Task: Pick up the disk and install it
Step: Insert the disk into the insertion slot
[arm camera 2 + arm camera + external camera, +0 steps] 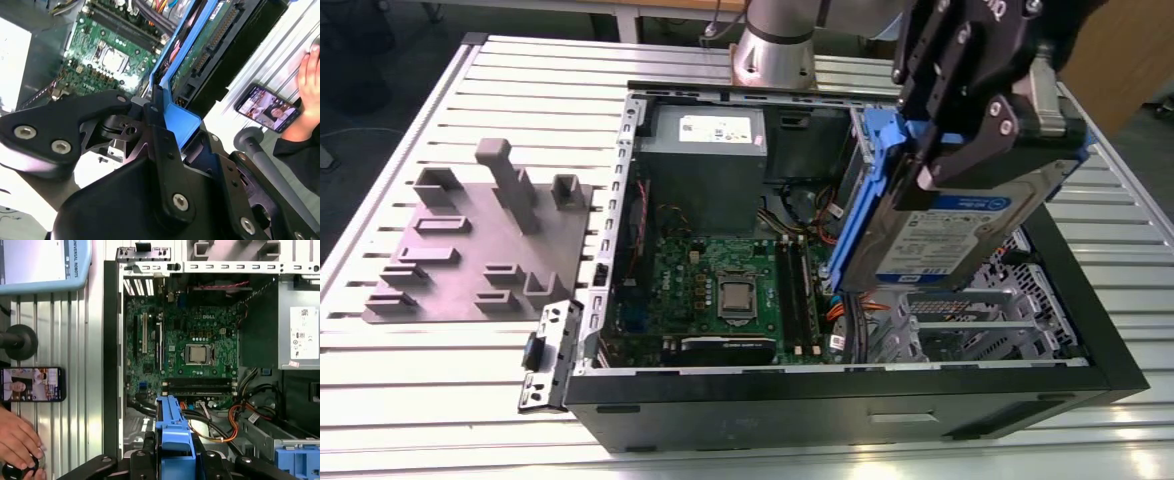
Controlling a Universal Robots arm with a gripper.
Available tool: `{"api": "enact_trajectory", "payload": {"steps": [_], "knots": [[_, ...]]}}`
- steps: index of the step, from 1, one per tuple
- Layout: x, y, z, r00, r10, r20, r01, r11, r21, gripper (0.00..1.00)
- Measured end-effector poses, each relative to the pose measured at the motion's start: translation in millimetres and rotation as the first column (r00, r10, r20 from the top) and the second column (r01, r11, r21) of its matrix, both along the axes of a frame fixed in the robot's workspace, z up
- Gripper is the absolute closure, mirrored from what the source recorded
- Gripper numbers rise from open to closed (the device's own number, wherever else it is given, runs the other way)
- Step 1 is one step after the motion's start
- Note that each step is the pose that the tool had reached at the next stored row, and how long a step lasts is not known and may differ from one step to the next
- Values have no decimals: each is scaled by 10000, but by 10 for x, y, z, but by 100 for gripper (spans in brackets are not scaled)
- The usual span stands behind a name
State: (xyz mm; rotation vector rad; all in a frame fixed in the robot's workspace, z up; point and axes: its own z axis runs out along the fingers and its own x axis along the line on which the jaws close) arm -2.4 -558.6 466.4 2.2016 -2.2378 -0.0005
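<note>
The disk [945, 238], a silver-grey hard drive with a white-and-blue label and blue side rails, hangs tilted above the open computer case [854, 395], over its drive-bay end on the exterior view's right. My gripper [981, 150] is shut on its upper part. In the second wrist view the black fingers [155, 107] clamp the blue rail [182, 117], and the disk's edge faces the camera. The first wrist view has the blue rail [172, 432] between the gripper [175, 462] fingers, above the case's cables and metal bay.
Inside the case lie a green motherboard [720, 285], a power supply [707, 130] and a metal drive cage [961, 330]. A grey moulded plate with pegs [467, 250] sits on the exterior view's left. A person's hand [17, 442], a phone [32, 384] and a pendant [40, 262] lie beside the case.
</note>
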Motion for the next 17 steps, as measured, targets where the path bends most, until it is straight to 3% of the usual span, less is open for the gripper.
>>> {"api": "enact_trajectory", "payload": {"steps": [17], "knots": [[558,-63,-136,10000,1,0,-1,10000,-1,64]]}}
